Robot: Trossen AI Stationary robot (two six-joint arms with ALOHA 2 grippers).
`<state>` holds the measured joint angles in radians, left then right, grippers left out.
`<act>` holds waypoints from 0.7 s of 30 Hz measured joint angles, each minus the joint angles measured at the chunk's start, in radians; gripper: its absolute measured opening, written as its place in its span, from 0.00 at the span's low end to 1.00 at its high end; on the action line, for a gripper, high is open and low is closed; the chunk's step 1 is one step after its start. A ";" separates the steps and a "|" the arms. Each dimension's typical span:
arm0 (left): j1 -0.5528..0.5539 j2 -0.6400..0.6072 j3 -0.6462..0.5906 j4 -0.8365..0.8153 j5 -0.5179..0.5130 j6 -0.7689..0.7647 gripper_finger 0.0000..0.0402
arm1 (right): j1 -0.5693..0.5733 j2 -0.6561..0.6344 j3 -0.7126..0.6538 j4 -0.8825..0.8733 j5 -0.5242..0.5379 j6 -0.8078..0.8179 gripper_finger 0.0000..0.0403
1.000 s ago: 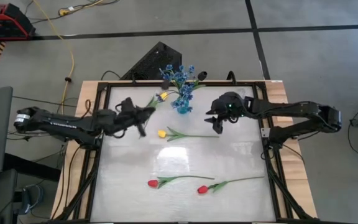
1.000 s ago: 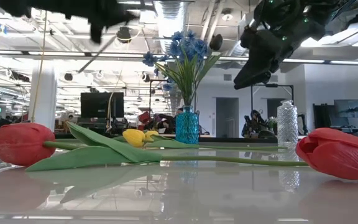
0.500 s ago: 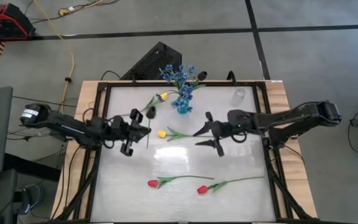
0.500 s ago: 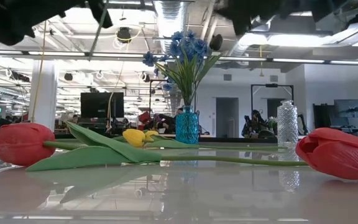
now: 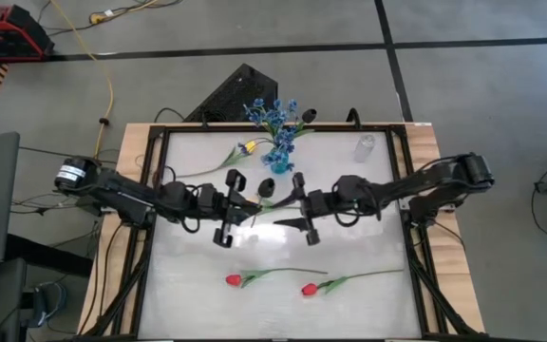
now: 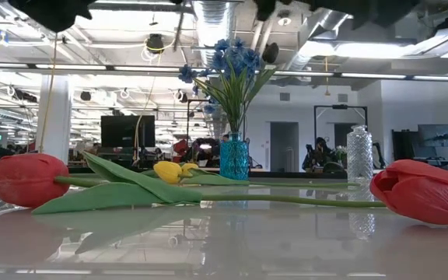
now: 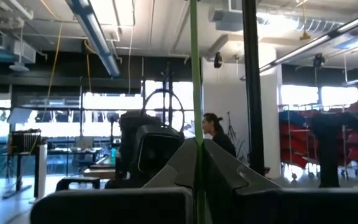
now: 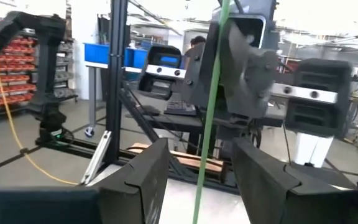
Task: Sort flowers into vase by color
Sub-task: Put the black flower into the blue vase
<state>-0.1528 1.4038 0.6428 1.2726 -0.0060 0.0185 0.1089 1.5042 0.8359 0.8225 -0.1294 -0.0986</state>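
Observation:
My left gripper is over the table's middle, shut on a thin green stem that stands upright. A dark bud tops the stem. My right gripper faces it from the right and is open. In the right wrist view its fingers stand on either side of the same stem without touching it. Two red tulips lie flat near the front edge. A yellow tulip lies mid-table, and another yellow one lies at the far left. My left gripper pinches the stem between its two fingers. The fingers come level from the table's left and lie across the stem. The stem stands upright in the hold. Its lower end hangs below the gripper, and no part of it shows on the table in the low view.
A blue glass vase with blue sprays and a dark bud stands at the far edge's middle. A clear glass vase stands to its right. The black frame rail borders the glossy table.
Both arms have swung in from the far side toward the table's middle and each other. The left gripper has carried the dark-budded flower to the right and nearer. The right gripper has moved left and turned level, and its fingers now flank the stem.

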 joint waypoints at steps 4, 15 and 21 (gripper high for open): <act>0.000 0.005 0.029 -0.068 -0.001 0.000 0.00 | 0.000 0.064 0.066 -0.004 0.001 0.001 0.50; 0.000 -0.003 0.030 -0.069 -0.056 0.023 0.00 | 0.000 0.089 0.132 -0.005 0.058 0.003 0.41; 0.000 -0.003 0.030 -0.051 -0.089 0.037 0.00 | -0.016 0.089 0.132 -0.010 0.080 0.004 0.23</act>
<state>-0.1528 1.4006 0.6724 1.2212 -0.0949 0.0556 0.0926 1.5936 0.9684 0.8130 -0.0497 -0.0948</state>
